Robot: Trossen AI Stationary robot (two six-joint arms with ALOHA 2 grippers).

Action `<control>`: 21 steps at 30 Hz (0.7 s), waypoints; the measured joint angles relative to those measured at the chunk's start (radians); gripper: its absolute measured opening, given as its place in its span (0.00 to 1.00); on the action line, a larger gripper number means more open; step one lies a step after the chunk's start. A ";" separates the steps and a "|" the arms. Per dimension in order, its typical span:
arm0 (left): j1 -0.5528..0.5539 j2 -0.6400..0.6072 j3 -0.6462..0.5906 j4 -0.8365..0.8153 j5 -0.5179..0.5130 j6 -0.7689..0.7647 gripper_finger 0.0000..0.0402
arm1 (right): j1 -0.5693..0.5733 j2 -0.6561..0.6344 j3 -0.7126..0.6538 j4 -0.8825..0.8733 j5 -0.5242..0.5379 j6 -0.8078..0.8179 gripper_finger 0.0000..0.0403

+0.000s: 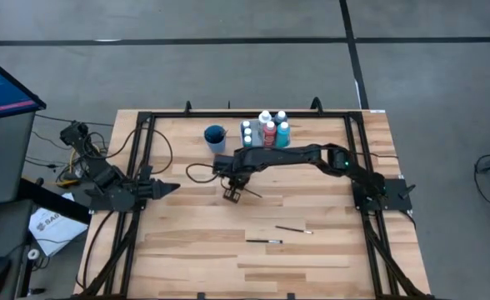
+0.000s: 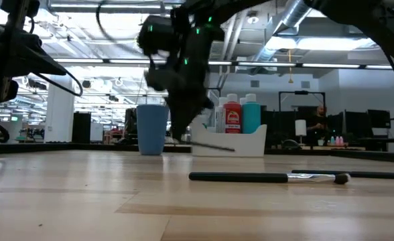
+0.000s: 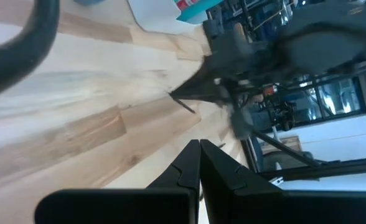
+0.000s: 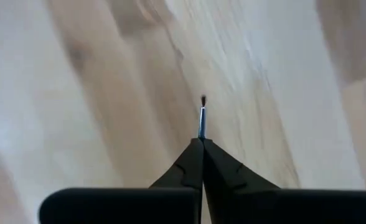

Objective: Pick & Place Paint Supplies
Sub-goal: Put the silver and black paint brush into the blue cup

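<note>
while clamped tight on a paintbrush [image 4: 202, 118], right gripper [image 4: 201, 144] above table [image 1: 312, 258], left gripper [image 3: 200, 147] closed, empty

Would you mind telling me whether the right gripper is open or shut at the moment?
Shut: the right gripper is closed on a thin dark-handled paintbrush, whose metal ferrule and bristle tip poke out between the touching fingers.

Held paintbrush [image 4: 202, 118]: its ferrule and tip show past the right end effector [image 4: 201, 146]; the handle sticks out too.
Blue cup [image 1: 215, 136]: contents too small to tell.
Paint bottles [image 2: 236, 113]: lower parts hidden behind the white tray [image 2: 247, 142] wall.
Right end effector, low view: blurred.
</note>
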 joint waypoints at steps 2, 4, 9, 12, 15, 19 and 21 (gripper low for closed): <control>0.000 0.000 0.000 -0.001 -0.006 0.030 0.00 | 0.001 -0.024 0.000 0.040 0.000 0.000 0.00; 0.000 0.000 0.000 -0.008 -0.007 0.044 0.00 | -0.005 -0.048 0.000 0.107 -0.001 0.000 0.00; 0.000 -0.009 0.000 -0.040 0.053 0.093 0.00 | -0.039 -0.141 0.003 0.244 -0.003 -0.001 0.00; 0.000 -0.033 0.000 -0.038 0.090 0.164 0.00 | -0.058 -0.180 0.003 0.328 -0.005 -0.019 0.00; 0.000 -0.082 0.000 -0.009 0.129 0.298 0.00 | -0.075 -0.217 0.003 0.396 -0.007 -0.021 0.00; 0.000 -0.183 0.000 0.044 0.277 0.487 0.00 | -0.085 -0.226 0.006 0.331 -0.005 -0.022 0.00; 0.000 -0.237 0.000 0.079 0.367 0.584 0.00 | -0.080 -0.202 0.004 0.250 -0.001 -0.035 0.00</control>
